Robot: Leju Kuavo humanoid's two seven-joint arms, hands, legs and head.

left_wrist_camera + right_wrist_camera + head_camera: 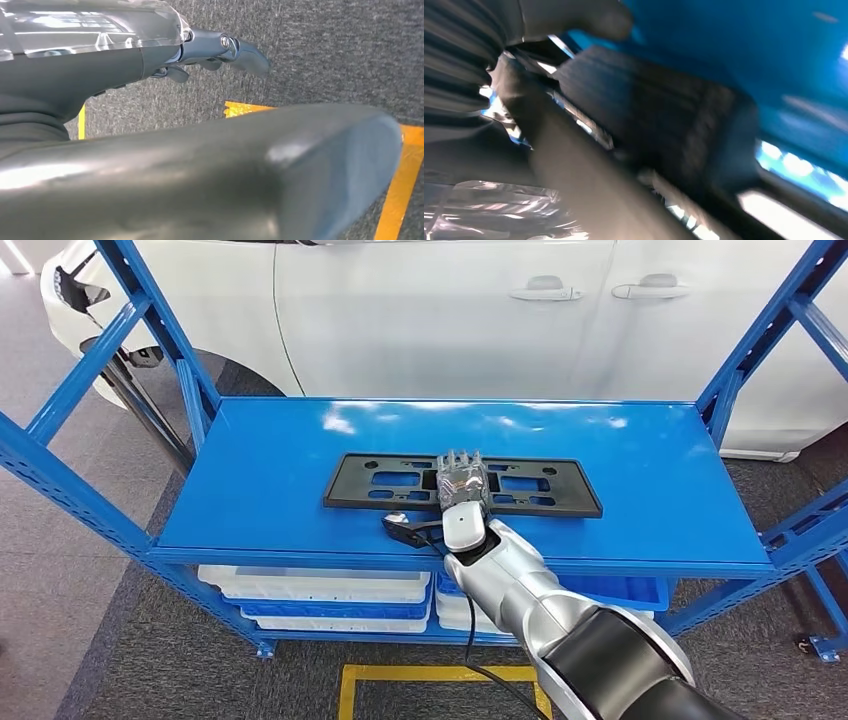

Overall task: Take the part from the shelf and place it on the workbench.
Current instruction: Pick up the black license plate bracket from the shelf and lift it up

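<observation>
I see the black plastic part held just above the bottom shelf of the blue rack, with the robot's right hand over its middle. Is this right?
Not quite. The black plastic part is held just above the top shelf of the blue rack, not the bottom one, as the head view shows. The right hand is over its middle.

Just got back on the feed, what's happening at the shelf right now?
The robot's right hand reaches over the blue metal shelf and holds the middle of the flat black plastic frame part, which is just above the shelf. The left hand hangs over the grey floor.
</observation>
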